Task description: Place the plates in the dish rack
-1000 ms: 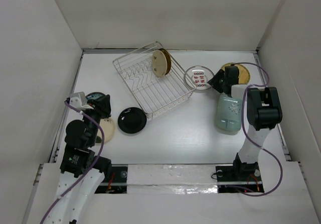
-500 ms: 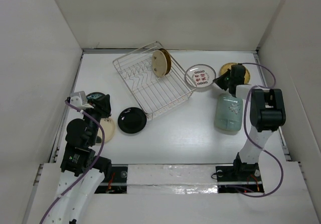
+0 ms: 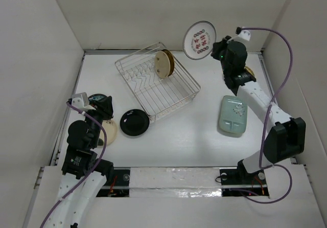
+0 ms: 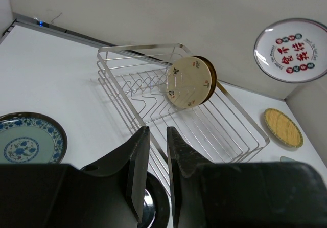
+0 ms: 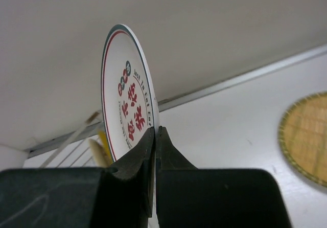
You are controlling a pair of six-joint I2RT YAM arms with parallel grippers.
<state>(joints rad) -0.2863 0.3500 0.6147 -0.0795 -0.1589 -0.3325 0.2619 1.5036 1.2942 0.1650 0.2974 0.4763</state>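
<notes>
My right gripper (image 3: 218, 49) (image 5: 155, 131) is shut on the rim of a white plate with red marks (image 3: 200, 40) (image 5: 127, 110) (image 4: 291, 50), held on edge high above the table, right of the dish rack (image 3: 168, 97) (image 4: 225, 126). A tan plate (image 3: 163, 63) (image 4: 186, 81) and a brown one (image 3: 170, 62) stand upright in the rack. A black plate (image 3: 134, 122), a cream plate (image 3: 108, 131), a teal patterned plate (image 4: 30, 141) and a pale green rectangular plate (image 3: 233, 114) lie on the table. My left gripper (image 3: 104, 108) (image 4: 158, 131) hovers over the left plates, its jaws a narrow gap apart and empty.
A woven tan round plate (image 4: 282, 128) (image 5: 306, 136) lies at the back right, partly under my right arm in the top view. White walls close in the table on the left, back and right.
My right gripper has shut on the white plate and raised it off the table, up and toward the back wall. The left arm has not moved.
</notes>
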